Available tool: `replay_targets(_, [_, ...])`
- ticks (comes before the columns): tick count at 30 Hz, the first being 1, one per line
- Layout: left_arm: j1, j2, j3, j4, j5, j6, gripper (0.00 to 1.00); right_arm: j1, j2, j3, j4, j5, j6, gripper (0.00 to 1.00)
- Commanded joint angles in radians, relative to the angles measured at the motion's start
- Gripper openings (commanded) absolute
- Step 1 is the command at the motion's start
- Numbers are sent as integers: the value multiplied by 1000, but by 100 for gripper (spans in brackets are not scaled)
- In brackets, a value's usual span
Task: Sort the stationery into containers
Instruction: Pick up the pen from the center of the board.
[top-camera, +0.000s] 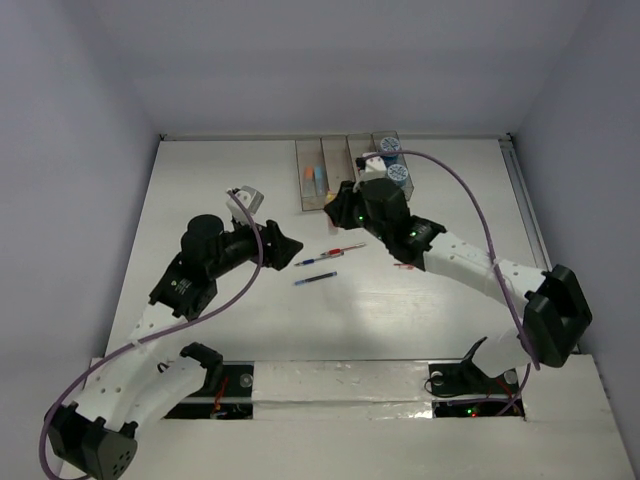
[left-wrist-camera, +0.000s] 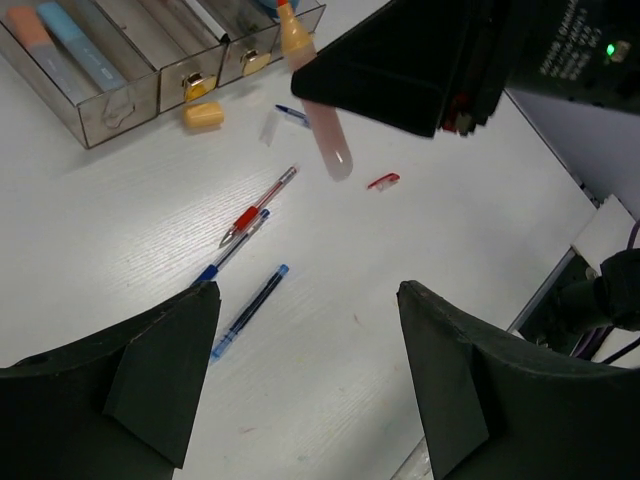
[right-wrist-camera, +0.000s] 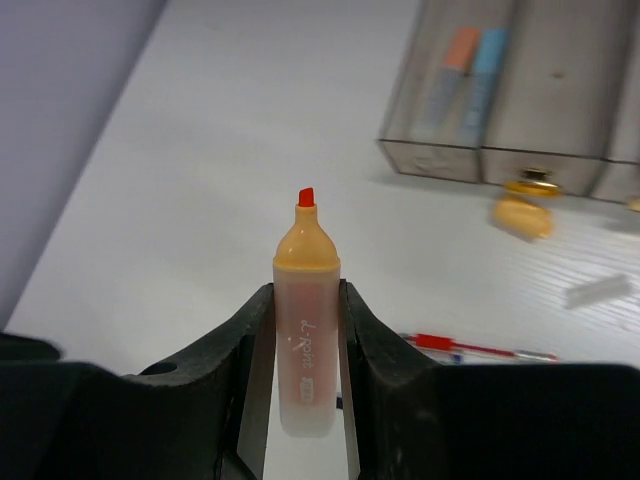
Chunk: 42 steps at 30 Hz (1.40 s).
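Note:
My right gripper (right-wrist-camera: 305, 295) is shut on an orange-tipped highlighter (right-wrist-camera: 306, 250) and holds it above the table, cap-less tip pointing toward the containers (right-wrist-camera: 500, 110). In the left wrist view the same highlighter (left-wrist-camera: 328, 140) hangs from the right gripper above the pens. My left gripper (left-wrist-camera: 305, 290) is open with nothing between its fingers, hovering over bare table beside a blue pen (left-wrist-camera: 250, 310). A red pen (left-wrist-camera: 258, 208) and a second blue pen (left-wrist-camera: 232, 257) lie together farther out. From above, the left gripper (top-camera: 292, 243) is just left of the pens (top-camera: 320, 262), and the right gripper (top-camera: 342, 208) sits in front of the containers (top-camera: 335, 160).
The leftmost bin holds an orange stick and a blue stick (top-camera: 315, 180). Two blue-white rolls (top-camera: 394, 160) sit at the right end of the row. A yellow highlighter cap lies before the bins. A red cap (left-wrist-camera: 382, 181) and a small white piece (left-wrist-camera: 268, 125) lie loose.

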<state>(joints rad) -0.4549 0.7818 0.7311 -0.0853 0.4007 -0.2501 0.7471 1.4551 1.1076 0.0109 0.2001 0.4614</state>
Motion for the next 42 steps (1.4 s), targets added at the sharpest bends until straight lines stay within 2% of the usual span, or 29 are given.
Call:
replay_targets(1, [15, -6, 2, 71, 32, -20, 68, 79, 36, 86, 153, 18, 22, 19])
replay_targets(8, [24, 37, 10, 52, -19, -18, 62, 181, 80, 161, 224, 39, -3, 20])
replay_targets(13, [44, 51, 11, 61, -34, -32, 52, 231, 85, 161, 260, 33, 9, 20])
replay_targets(24, [65, 48, 2, 79, -56, -55, 39, 271, 79, 115, 339, -11, 42, 21])
replay_targets(29, [74, 51, 4, 102, -65, -57, 24, 271, 77, 101, 351, -54, 66, 21])
replay_targets(42, [74, 40, 4, 116, -66, -60, 26, 281, 113, 97, 353, -103, 108, 21])
